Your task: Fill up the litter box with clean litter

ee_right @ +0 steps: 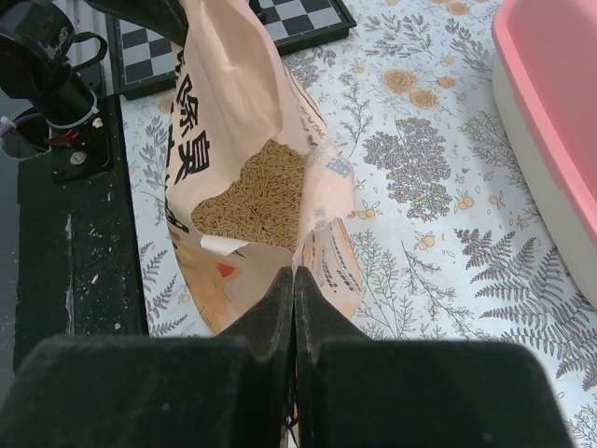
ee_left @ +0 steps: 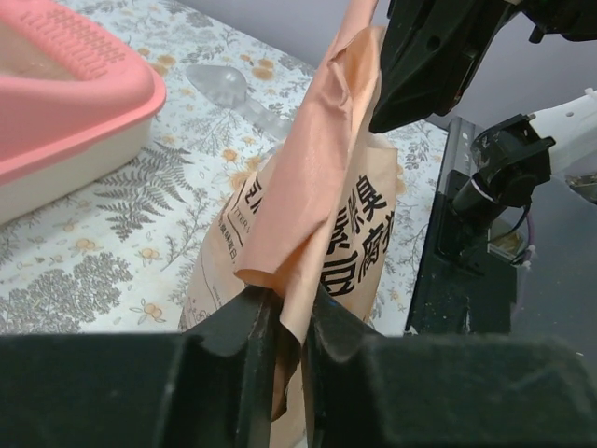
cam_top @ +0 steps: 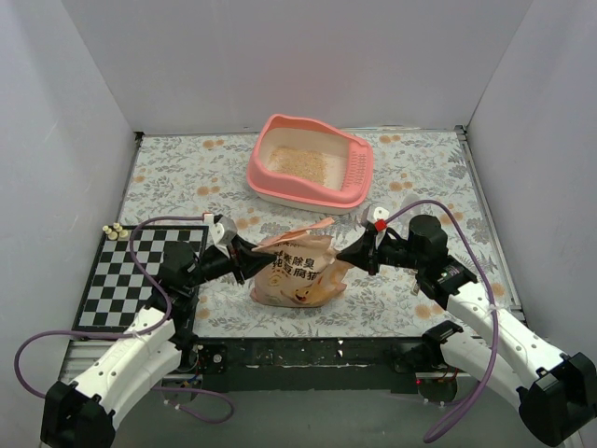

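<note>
The pink litter box (cam_top: pixel 357 168) stands at the back of the table, a thin layer of clean litter (cam_top: pixel 297 163) on its cream base. Its rim also shows in the left wrist view (ee_left: pixel 75 84) and the right wrist view (ee_right: pixel 550 112). An orange-tan bag (cam_top: pixel 298 271) with dark characters stands between my arms. Its mouth gapes, showing tan litter granules (ee_right: pixel 256 191) inside. My left gripper (ee_left: pixel 291 303) is shut on the bag's upright flap (ee_left: pixel 317 187) at its left side. My right gripper (ee_right: pixel 294 275) is shut on the bag's edge (ee_right: pixel 331 201) at the right side.
A black-and-white chessboard (cam_top: pixel 140 275) lies at the front left, with small beige pieces (cam_top: pixel 114 231) at its far corner. A clear plastic scoop (ee_left: pixel 224 86) lies on the floral cloth near the litter box. White walls enclose three sides; a black strip (cam_top: pixel 308 350) runs along the near edge.
</note>
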Action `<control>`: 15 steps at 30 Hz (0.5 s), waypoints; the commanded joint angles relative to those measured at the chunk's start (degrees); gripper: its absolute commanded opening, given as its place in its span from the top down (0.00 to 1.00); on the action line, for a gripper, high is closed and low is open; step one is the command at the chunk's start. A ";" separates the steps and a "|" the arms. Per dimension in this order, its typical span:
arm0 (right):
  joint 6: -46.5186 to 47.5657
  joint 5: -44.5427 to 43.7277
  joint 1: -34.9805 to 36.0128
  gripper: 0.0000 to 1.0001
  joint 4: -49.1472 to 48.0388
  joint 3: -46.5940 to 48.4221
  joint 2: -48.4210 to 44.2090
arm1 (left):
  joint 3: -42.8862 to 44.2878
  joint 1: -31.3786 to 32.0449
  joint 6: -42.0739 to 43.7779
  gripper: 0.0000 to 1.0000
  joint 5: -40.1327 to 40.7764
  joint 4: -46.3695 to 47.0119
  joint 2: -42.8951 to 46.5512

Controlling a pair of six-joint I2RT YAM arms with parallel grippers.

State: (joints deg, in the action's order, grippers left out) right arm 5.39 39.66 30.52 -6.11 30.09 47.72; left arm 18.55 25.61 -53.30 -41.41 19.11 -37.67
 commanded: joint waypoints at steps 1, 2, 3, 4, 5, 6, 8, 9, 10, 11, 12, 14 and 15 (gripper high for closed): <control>-1.34 0.07 -0.55 0.99 -5.41 0.41 -0.44 | 0.88 0.06 1.35 0.96 -1.04 -0.04 -1.61; -1.95 0.07 -0.55 0.99 -5.23 0.50 -0.44 | 0.97 -0.03 1.44 1.00 -0.78 0.13 -1.88; -2.57 0.33 -0.64 0.99 -5.14 0.59 -0.44 | 1.40 -0.03 1.36 1.00 -0.17 -0.04 -2.23; -3.45 0.50 -0.55 0.99 -5.05 0.59 -0.44 | 1.84 -0.03 1.35 1.00 0.18 -0.39 -2.23; -4.32 0.25 -0.73 0.99 -4.71 0.76 -0.70 | 2.89 -0.03 1.27 1.00 0.80 -1.00 -1.97; -4.94 -0.37 -0.82 0.99 -4.01 1.11 -0.96 | 3.77 0.06 0.57 1.00 1.50 -2.14 -1.45; -7.84 -1.42 -0.99 0.99 -1.02 2.60 -1.23 | 6.49 -0.03 -1.18 1.00 2.73 -5.65 0.04; -9.76 -2.47 -0.99 0.99 0.90 3.48 -1.23 | 7.46 -0.03 -2.50 1.00 3.78 -7.58 1.27; -11.87 -2.92 -1.17 0.99 2.66 4.36 -1.23 | 8.51 -0.03 -4.17 1.00 4.57 -9.25 2.41; -14.68 -2.75 -1.34 0.99 3.38 4.72 -1.14 | 9.31 -0.03 -5.84 1.00 5.19 -11.18 3.82; -18.18 -2.66 -1.34 0.99 3.47 4.98 -1.14 | 9.84 -0.03 -7.94 1.00 6.15 -12.86 4.88; -25.21 -2.13 -1.43 0.99 2.60 4.98 -0.71 | 10.02 -0.03 -13.47 1.00 7.04 -15.32 6.38; -28.30 -1.78 -1.43 0.99 2.42 4.98 -0.18 | 10.02 -0.03 -16.54 1.00 6.87 -16.47 6.47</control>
State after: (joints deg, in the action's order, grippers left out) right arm -8.58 38.26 29.71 -2.55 31.46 47.70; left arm 23.62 25.67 -58.85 -37.34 5.19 -34.96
